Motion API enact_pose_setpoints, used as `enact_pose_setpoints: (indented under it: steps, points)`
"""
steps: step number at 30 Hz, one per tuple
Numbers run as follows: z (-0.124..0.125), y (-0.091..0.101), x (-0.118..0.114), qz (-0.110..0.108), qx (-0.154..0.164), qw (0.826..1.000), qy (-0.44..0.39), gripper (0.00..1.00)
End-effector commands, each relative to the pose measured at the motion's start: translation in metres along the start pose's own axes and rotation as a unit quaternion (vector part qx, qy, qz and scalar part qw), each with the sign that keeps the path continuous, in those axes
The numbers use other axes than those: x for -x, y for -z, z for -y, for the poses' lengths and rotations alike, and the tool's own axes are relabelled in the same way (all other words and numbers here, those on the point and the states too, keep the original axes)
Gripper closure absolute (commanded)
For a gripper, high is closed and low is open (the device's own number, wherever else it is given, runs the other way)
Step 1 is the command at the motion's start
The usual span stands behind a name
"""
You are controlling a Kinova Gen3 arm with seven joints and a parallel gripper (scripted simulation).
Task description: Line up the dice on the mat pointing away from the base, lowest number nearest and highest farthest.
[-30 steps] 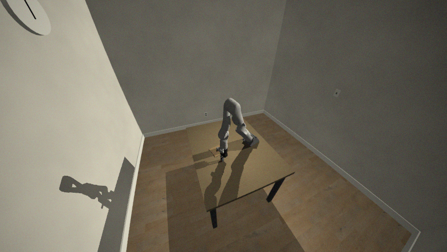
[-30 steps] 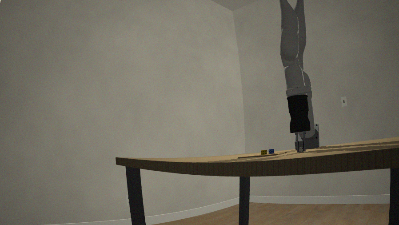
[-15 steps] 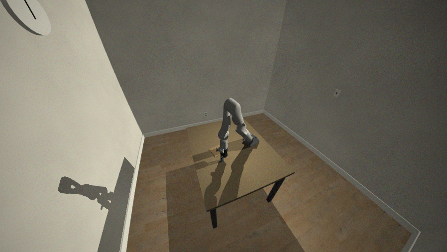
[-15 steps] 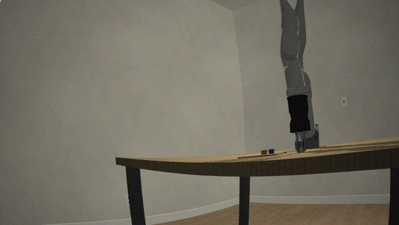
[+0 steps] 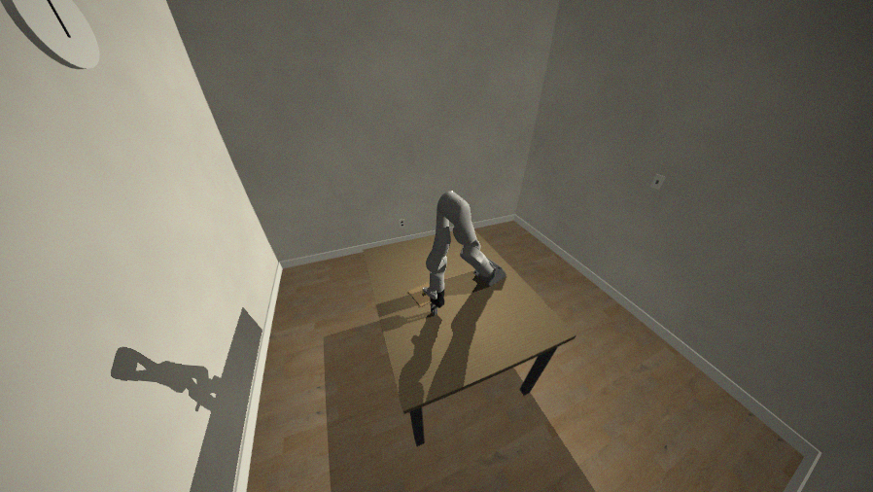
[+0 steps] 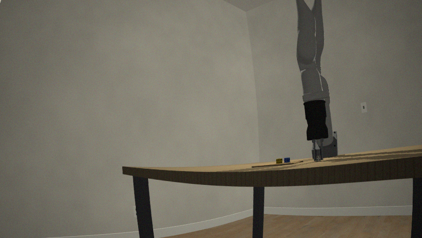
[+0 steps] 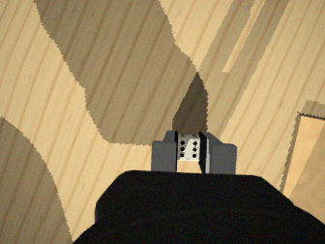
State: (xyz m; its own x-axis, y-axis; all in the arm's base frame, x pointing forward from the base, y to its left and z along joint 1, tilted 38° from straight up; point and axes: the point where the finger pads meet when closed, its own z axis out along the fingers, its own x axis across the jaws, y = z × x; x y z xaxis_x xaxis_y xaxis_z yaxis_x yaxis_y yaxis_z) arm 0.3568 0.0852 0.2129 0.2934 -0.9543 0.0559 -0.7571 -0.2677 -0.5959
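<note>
My gripper [image 7: 188,146] [image 6: 317,155] [image 5: 435,307] points straight down at the table and is shut on a white die [image 7: 189,147] [image 6: 317,156] with black pips; its top shows six pips in the wrist view. The die sits at table level, off the mat. A thin tan mat [image 7: 309,160] [image 6: 275,165] [image 5: 421,294] lies flat to one side of the gripper. A yellow die [image 6: 278,160] and a blue die [image 6: 286,160] stand side by side on the mat, apart from the gripper.
The wooden table [image 5: 488,342] [image 6: 206,174] [image 7: 77,17] carries the arm's base [image 5: 491,276]. Dark shadows of the arm fall across the table top. Walls stand well clear of the table.
</note>
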Motion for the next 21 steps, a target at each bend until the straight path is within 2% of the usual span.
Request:
enact_pose_setpoints:
  steps: [1,12,17,21]
  points:
    - [0.000,0.001,0.000,-0.001,-0.001,1.000,0.001,0.66]
    - [0.000,0.010,0.000,-0.017,-0.010,1.000,0.004,0.66]
    - [0.000,0.014,0.000,-0.017,-0.011,1.000,0.004,0.66]
    - [0.000,0.019,0.000,-0.008,-0.012,1.000,0.000,0.66]
